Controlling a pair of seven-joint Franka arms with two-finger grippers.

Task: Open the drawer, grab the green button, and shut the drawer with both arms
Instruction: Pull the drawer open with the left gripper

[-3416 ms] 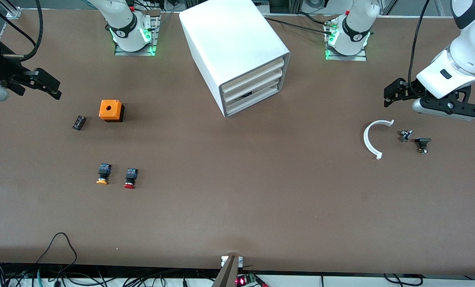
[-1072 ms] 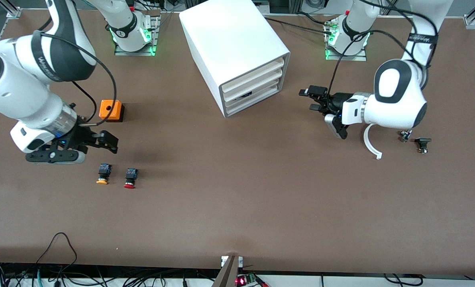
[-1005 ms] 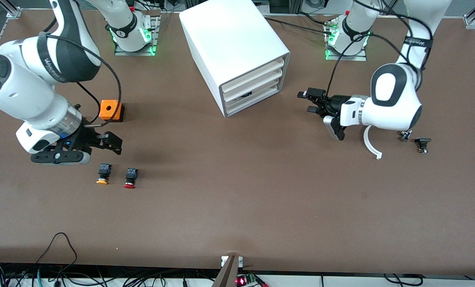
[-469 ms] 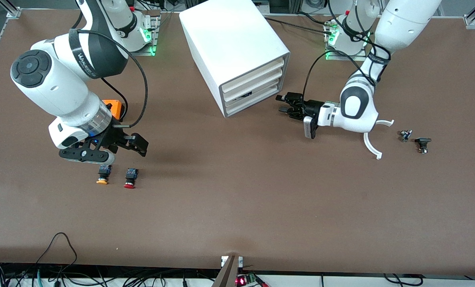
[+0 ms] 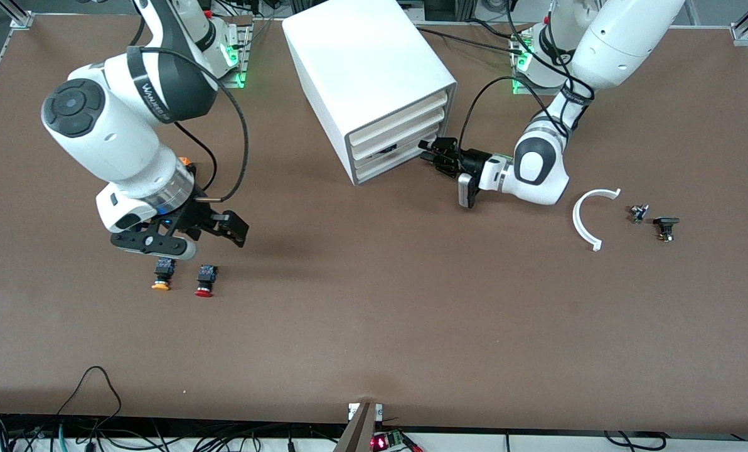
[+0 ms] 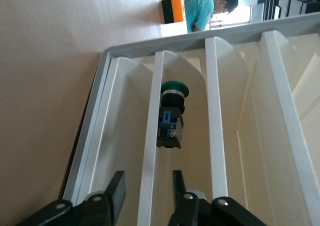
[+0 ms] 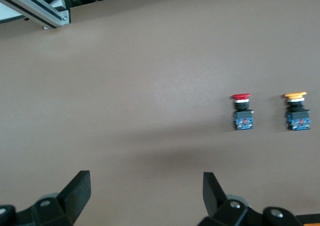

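Note:
The white cabinet (image 5: 361, 56) stands at the table's middle, its four fronts flush. The drawer (image 5: 394, 164) is the second from the bottom. In the left wrist view its front edge (image 6: 151, 126) runs between my open fingers. The green-capped button (image 6: 170, 121) lies inside, just above that front; in the front view it is a dark speck (image 5: 386, 149). My left gripper (image 5: 429, 152) (image 6: 146, 178) is open at the cabinet's front, astride the drawer's upper edge. My right gripper (image 5: 239, 229) (image 7: 146, 181) is open and empty over bare table toward the right arm's end.
A yellow-capped button (image 5: 162, 275) (image 7: 296, 111) and a red-capped one (image 5: 204, 279) (image 7: 242, 111) lie just nearer the front camera than the right gripper. An orange box (image 5: 186, 162) is mostly hidden by the right arm. A white curved piece (image 5: 584, 216) and two small parts (image 5: 637, 213) lie toward the left arm's end.
My left gripper has moved across the table to the cabinet's front and now straddles the edge of the second drawer from the bottom. My right gripper has moved toward the table's middle, past the orange box.

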